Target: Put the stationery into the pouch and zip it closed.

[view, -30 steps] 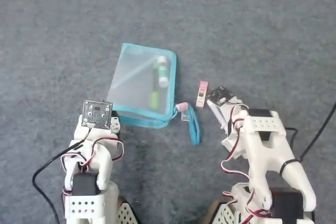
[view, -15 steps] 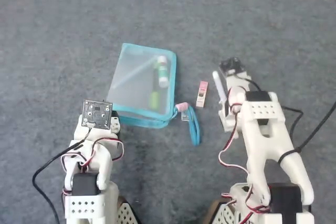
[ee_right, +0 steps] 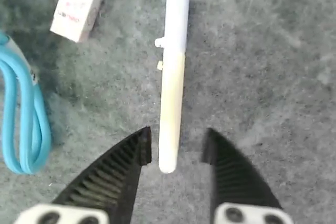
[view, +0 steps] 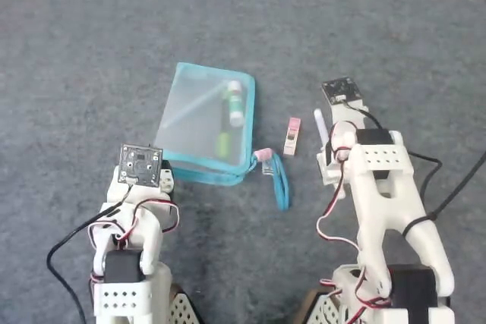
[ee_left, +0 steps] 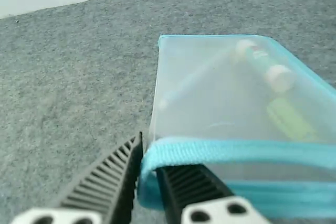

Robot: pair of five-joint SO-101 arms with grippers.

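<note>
Right wrist view: open right gripper (ee_right: 176, 139) straddles the near end of the white pen (ee_right: 173, 66), holding nothing.
Left gripper (ee_left: 150, 165) is pinched on the pouch (ee_left: 220, 93) at its near-left teal corner; the pouch lies left of the pen on the tabletop (view: 91, 51). Risk: gripped at its very tip, the round pen could swivel or roll out and knock the small pink box (ee_right: 81, 1) just to its left. High view gives the pouch-to-pen layout and the zipper pull (view: 263, 155); the wrist view gives jaw alignment, which the arm hides from above.

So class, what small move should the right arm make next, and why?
Probably lower the right gripper and close on the white pen: its end lies between the open jaws, ungrasped, while the left gripper pinches a corner of the pouch.
</note>
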